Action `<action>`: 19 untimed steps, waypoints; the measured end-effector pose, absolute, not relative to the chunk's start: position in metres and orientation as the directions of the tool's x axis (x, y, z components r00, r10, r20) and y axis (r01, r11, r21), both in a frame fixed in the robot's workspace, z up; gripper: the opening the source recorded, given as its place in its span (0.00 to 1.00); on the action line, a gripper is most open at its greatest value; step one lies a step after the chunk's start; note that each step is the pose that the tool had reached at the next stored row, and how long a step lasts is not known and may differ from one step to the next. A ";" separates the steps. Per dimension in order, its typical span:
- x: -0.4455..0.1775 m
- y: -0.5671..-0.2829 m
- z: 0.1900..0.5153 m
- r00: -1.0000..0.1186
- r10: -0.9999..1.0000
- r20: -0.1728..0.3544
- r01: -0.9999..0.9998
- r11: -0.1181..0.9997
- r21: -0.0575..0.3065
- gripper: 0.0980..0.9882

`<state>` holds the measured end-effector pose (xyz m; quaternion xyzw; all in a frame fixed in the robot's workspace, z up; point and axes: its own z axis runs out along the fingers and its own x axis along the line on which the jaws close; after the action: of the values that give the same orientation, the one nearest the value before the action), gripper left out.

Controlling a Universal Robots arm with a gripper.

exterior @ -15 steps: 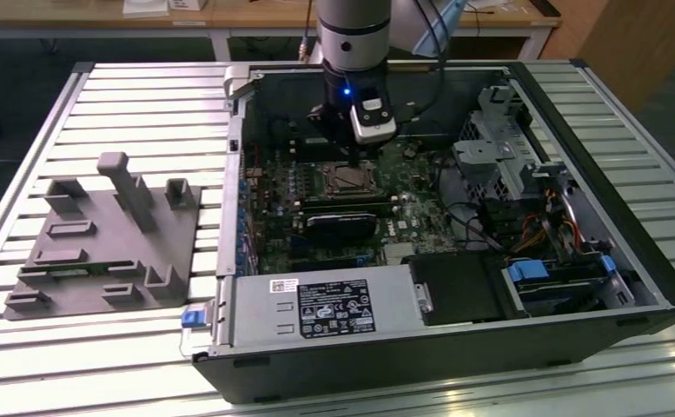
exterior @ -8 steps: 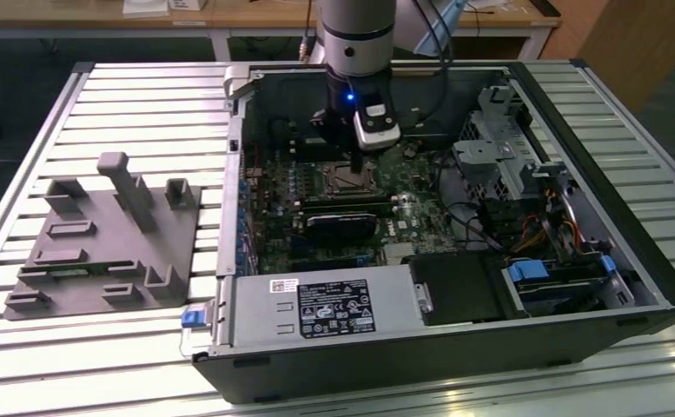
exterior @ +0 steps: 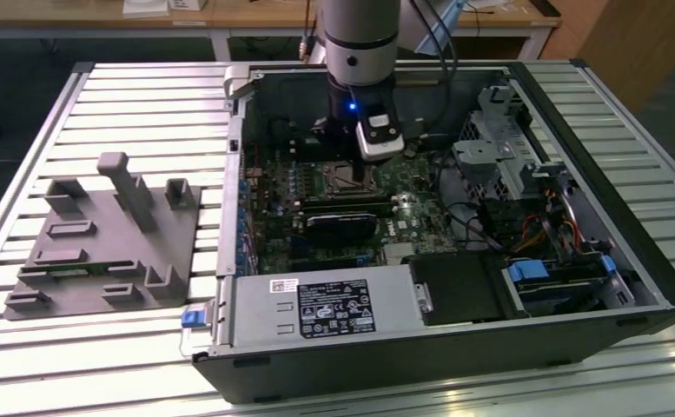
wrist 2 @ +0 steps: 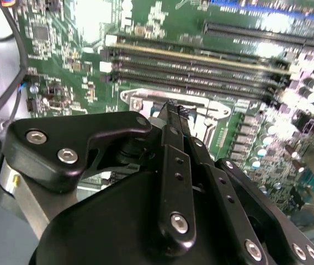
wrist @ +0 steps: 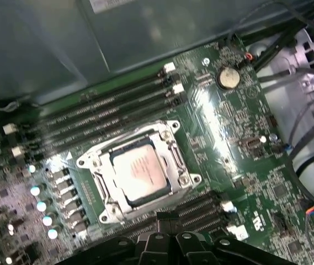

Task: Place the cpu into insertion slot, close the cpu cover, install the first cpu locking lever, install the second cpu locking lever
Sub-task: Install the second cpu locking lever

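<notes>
The cpu point(wrist: 137, 174) lies pale and flat in the insertion slot point(exterior: 340, 178) on the green board. The silvery cpu cover point(wrist: 93, 163) is down around it, and the chip shows through its window. Thin metal levers run along the cover's sides; I cannot tell whether they are latched. My gripper point(wrist 2: 173, 110) hangs low inside the computer case, just above one edge of the cover, with its black fingers point(wrist 2: 174, 165) pressed together and nothing between them. In the first wrist view the gripper point(wrist: 168, 218) sits just off the edge of the cover. In the exterior view the gripper point(exterior: 367, 174) stands over the socket.
Long black memory slots point(wrist: 107, 110) run beside the socket. A black card point(exterior: 343, 221) lies just in front of it. A drive cage point(exterior: 337, 304), bundled cables point(exterior: 511, 217) and the case walls point(exterior: 239, 174) hem the arm in. A grey fixture point(exterior: 105, 243) stands at the exterior view's left.
</notes>
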<state>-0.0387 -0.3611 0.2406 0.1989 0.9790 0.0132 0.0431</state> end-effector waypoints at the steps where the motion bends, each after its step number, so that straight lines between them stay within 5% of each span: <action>1: -0.039 -0.363 0.241 -0.917 0.390 -0.079 0.388 0.921 0.043 0.01; 19: -0.048 -0.368 0.233 -0.969 0.232 -0.079 0.229 0.972 0.044 0.01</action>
<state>-0.0485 -0.3684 0.2329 0.1162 0.9922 0.0171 0.0418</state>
